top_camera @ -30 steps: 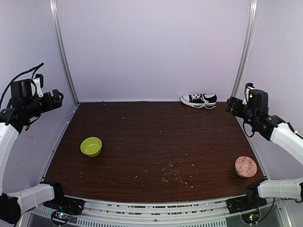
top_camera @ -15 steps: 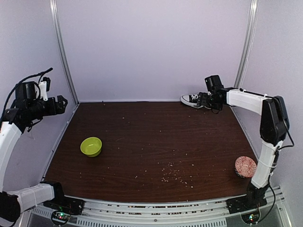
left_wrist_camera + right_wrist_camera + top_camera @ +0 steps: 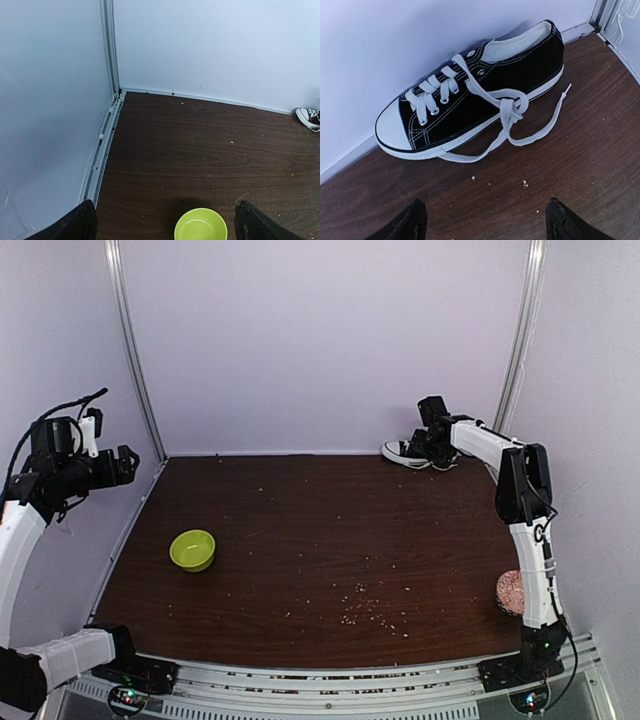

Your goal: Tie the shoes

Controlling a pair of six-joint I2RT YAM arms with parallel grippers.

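Black sneaker (image 3: pixel 512 75) beside the wall (image 3: pixel 395 40), laces (image 3: pixel 508 114) trailing.

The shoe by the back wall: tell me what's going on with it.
The right arm's fingers are open just short of the black sneaker, which sits against the back wall in the far right corner. They hold nothing. The white laces lie in a loose tangle beside the shoe, not tied in a bow. The left arm's fingers are open too, raised at the left side, far from the shoe.
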